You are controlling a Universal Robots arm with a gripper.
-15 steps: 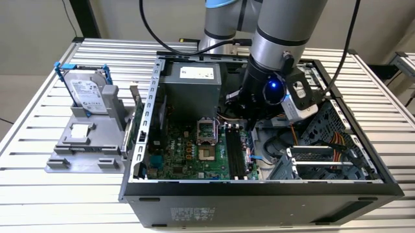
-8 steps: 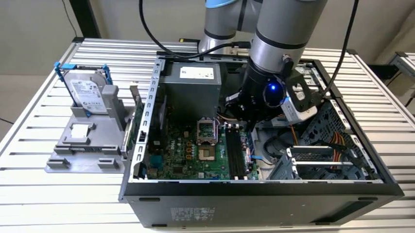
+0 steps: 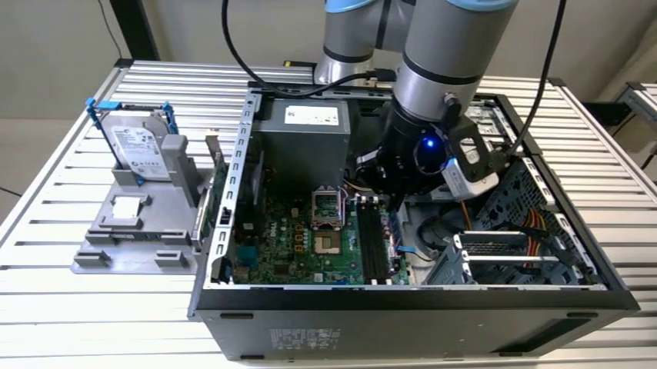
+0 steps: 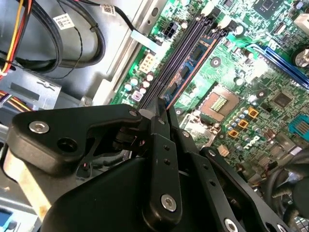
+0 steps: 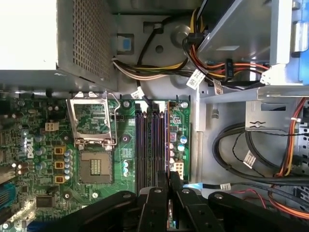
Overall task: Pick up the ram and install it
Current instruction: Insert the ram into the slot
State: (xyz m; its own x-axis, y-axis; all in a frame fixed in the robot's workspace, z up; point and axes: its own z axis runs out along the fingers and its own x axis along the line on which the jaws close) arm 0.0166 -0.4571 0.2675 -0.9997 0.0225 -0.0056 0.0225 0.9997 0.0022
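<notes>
Dark-green ram is shown edge-up along the motherboard's black memory slots, its long axis parallel to them, with the gripper directly above its middle, fingers pressed together on its upper edge.

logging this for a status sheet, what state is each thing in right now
ram: held near its middle, edge-on over the motherboard, seating unclear
fingers: shut on the ram
memory slots beside it: empty
processor socket: open, empty
computer case: on its side, panel off
hard drive: upright in grey holder, outside the case
</notes>
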